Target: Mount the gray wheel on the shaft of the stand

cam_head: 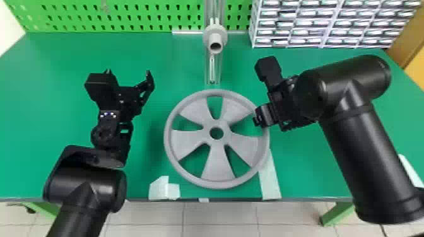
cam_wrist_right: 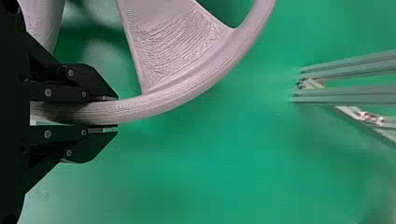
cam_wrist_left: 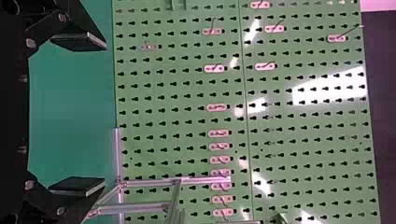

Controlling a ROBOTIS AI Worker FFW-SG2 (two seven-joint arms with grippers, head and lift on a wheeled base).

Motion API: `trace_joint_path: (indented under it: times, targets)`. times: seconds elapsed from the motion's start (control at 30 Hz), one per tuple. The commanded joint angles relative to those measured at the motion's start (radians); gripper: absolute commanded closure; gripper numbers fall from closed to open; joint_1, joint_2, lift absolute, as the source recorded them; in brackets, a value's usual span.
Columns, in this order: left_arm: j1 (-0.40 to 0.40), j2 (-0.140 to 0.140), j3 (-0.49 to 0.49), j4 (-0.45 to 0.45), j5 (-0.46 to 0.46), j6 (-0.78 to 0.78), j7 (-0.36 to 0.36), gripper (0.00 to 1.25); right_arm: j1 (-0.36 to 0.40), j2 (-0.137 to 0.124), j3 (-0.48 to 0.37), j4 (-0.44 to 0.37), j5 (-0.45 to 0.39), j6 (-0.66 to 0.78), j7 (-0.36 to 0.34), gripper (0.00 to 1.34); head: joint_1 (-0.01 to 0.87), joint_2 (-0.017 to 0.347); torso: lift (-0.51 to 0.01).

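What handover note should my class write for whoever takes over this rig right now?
Left gripper: open and empty, left of the gray wheel.
Right gripper: closed on the wheel's rim.
Shaft: bare, on the stand beyond the wheel.
Done: wheel gripped on its right side.
Left: line up its center hole with the shaft, then slide it on.

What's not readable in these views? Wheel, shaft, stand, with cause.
- Gray wheel, underside: head view, hidden by the wheel itself; any gap to the table can't be told.
- Rim at the right gripper: head view, covered by the gripper.
- Shaft, depth of its bore: head view, lost in the dark opening.
- Stand, top: head view, cut off by the upper edge.
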Motion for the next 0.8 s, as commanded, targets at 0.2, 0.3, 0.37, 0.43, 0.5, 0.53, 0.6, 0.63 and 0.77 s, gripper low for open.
trace_joint_path:
  times: [0.2,0.3,0.37,0.43,0.5,0.53,0.6,0.63,0.77]
  targets:
    - [0.003,0.0,0.007,-0.002,0.009,0.005,0.006,0.25,0.089,-0.03,0.002,-0.161,0.029,-0.093,0.0,1.17,0.865,0.052,-0.101]
    - [0.005,0.0,0.01,-0.003,0.012,0.005,0.011,0.25,0.127,-0.033,-0.01,-0.19,0.025,-0.148,0.0,1.17,0.865,0.052,-0.101]
    - [0.006,0.0,0.011,-0.005,0.012,0.006,0.014,0.25,0.153,-0.033,-0.019,-0.207,0.02,-0.184,0.0,1.18,0.865,0.052,-0.101]
    - [0.008,0.0,0.014,-0.006,0.012,0.006,0.016,0.25,0.17,-0.035,-0.025,-0.22,0.014,-0.204,0.0,1.17,0.865,0.052,-0.101]
    - [0.009,0.0,0.014,-0.008,0.015,0.009,0.02,0.25,0.187,-0.035,-0.031,-0.234,0.018,-0.22,0.0,1.18,0.865,0.052,-0.101]
    - [0.011,0.0,0.014,-0.009,0.015,0.011,0.022,0.25,0.192,-0.033,-0.031,-0.24,0.021,-0.228,0.0,1.18,0.865,0.052,-0.101]
    - [0.011,0.0,0.016,-0.011,0.017,0.012,0.023,0.25,0.21,-0.033,-0.031,-0.257,0.031,-0.254,0.0,1.18,0.865,0.052,-0.101]
    - [0.011,0.0,0.016,-0.011,0.015,0.012,0.025,0.25,0.218,-0.035,-0.03,-0.263,0.034,-0.267,0.0,1.18,0.865,0.052,-0.101]
    - [0.012,0.0,0.017,-0.012,0.02,0.017,0.028,0.25,0.239,-0.036,-0.027,-0.276,0.037,-0.306,0.0,1.18,0.865,0.052,-0.101]
